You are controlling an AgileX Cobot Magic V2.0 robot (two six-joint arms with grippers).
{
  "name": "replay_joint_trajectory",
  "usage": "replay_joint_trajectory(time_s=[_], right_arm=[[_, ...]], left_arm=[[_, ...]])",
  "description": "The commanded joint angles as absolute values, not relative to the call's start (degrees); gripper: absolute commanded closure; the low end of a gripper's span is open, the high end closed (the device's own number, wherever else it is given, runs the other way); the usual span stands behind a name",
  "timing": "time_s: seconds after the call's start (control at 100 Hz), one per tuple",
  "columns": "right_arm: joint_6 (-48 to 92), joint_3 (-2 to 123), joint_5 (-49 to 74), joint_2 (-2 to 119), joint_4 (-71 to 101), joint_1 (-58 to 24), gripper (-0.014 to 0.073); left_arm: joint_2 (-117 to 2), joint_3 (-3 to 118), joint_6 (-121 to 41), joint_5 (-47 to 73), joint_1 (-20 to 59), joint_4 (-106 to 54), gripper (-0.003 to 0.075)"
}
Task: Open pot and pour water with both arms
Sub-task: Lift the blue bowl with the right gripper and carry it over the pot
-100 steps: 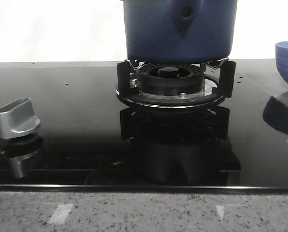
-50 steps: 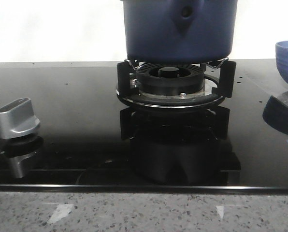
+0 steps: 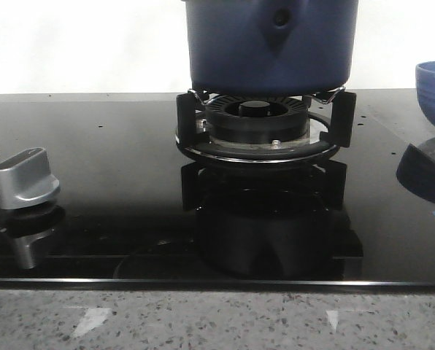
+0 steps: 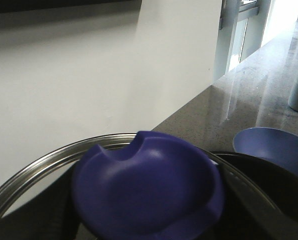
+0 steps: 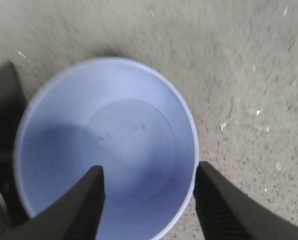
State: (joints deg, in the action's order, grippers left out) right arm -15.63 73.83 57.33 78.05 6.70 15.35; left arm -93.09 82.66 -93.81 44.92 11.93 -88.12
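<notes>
Front view: pot (image 3: 270,44) on burner (image 3: 258,125); right wrist: bowl (image 5: 106,145) below spread pincer (image 5: 149,197).

From the front we look low and level across the hob (image 3: 115,160), close to the burner (image 3: 258,124). Our left wrist view sits just above the lid knob (image 4: 146,192). Our right wrist view looks straight down into the bowl (image 5: 106,147), shared by all three views.
</notes>
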Motion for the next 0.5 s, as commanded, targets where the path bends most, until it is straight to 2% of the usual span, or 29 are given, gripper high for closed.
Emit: replay_joint_trajectory(time_s=[0.0, 0.39, 0.49], right_arm=[[-15.8, 75.8, 57.5, 79.0, 6.2, 15.8, 0.0230], [-15.8, 75.8, 60.4, 83.0, 6.9, 19.1, 0.0236], [-15.8, 75.8, 60.3, 83.2, 8.0, 19.8, 0.0288]], left_arm=[[-89.8, 85.1, -93.3, 45.6, 11.7, -93.3, 0.0386], [-89.8, 85.1, -93.3, 46.0, 11.7, -93.3, 0.0386], [-89.8, 85.1, -93.3, 46.0, 11.7, -93.3, 0.0386]])
